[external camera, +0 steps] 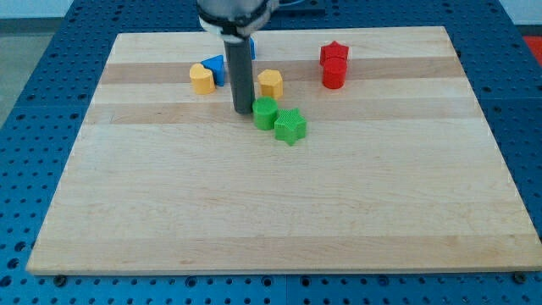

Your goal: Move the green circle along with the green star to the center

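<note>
The green circle [265,113] lies on the wooden board [279,212] a little above the middle. The green star [290,126] touches it at its lower right. My tip [243,111] is just left of the green circle, touching or almost touching its left side. The dark rod rises from there to the view's top.
A yellow block [201,79] and a blue block [215,67] sit left of the rod. A yellow hexagon [270,83] lies just above the green circle. A red star [334,54] and a red cylinder [334,74] sit at the upper right.
</note>
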{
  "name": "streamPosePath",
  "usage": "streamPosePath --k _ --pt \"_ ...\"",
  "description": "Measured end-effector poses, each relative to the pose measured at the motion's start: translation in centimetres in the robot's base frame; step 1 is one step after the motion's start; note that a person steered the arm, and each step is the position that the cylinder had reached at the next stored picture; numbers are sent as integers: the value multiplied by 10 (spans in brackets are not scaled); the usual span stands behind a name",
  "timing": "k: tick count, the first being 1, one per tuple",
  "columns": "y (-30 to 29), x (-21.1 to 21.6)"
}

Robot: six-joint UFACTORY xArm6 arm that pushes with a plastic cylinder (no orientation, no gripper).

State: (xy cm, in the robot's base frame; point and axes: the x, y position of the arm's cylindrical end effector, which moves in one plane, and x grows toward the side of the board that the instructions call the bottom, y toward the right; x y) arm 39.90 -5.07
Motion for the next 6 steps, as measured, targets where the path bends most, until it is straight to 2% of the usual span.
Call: streamPosePath --k 1,2,3,4,5,6 --pt "7 33" --pt "7 48" --pt "9 48" --pt "40 48" --pt "78 19" --pt "96 -31"
